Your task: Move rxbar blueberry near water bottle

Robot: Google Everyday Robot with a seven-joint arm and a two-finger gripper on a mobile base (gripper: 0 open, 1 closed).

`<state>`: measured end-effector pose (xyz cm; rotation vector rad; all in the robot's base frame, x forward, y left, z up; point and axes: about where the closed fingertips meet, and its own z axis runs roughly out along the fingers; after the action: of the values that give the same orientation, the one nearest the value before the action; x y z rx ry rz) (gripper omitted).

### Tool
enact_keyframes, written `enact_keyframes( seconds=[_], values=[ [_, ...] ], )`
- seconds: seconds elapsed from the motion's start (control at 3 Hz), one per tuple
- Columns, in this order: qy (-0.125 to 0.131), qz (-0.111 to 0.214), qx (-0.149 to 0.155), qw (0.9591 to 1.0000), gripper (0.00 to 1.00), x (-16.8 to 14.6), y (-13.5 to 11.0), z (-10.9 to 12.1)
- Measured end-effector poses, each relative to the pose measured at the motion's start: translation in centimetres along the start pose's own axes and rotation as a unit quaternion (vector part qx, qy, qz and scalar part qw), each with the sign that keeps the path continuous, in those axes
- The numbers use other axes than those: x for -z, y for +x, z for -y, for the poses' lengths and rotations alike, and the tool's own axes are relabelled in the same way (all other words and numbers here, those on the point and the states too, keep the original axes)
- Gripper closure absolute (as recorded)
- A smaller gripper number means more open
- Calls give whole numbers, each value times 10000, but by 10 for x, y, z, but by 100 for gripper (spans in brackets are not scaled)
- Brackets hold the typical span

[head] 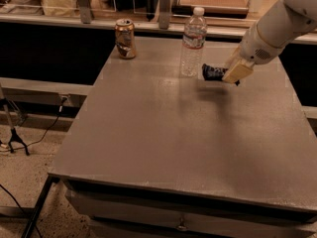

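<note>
**A:** Gripper position?

**B:** The gripper (229,75) hangs just right of the water bottle (193,41), low over the grey table (163,148). Its white arm (277,26) comes in from further right of the bottle.

**A:** Fingers?

**B:** The tan fingers (238,72) are pinching the rxbar blueberry (213,72) by its right end.

**A:** Bar location?

**B:** It is in the grip, lying roughly level. Its free end points at the bottle's lower part, near it but apart. A shadow (214,90) lies on the table in front of the bottle and below the bar.

**A:** Surroundings?

**B:** The bottle stands upright near the table's far edge. A tan-and-gold can (125,38) stands upright well to the bottle's left, on the side away from the bar. A cluttered counter (148,24) runs behind the bottle. A cable (47,130) trails on the floor, far left of it.
</note>
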<state>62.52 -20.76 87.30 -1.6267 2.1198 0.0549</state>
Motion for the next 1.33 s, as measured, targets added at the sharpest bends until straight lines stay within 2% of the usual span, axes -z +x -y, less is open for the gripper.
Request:
enact_keyframes(
  seconds=[0.67,1.33],
  values=[
    [-108,-15,-30,9999,100,-20,-7,7],
    [-199,-13,-74,9998,59,-28,-7,10]
  ],
)
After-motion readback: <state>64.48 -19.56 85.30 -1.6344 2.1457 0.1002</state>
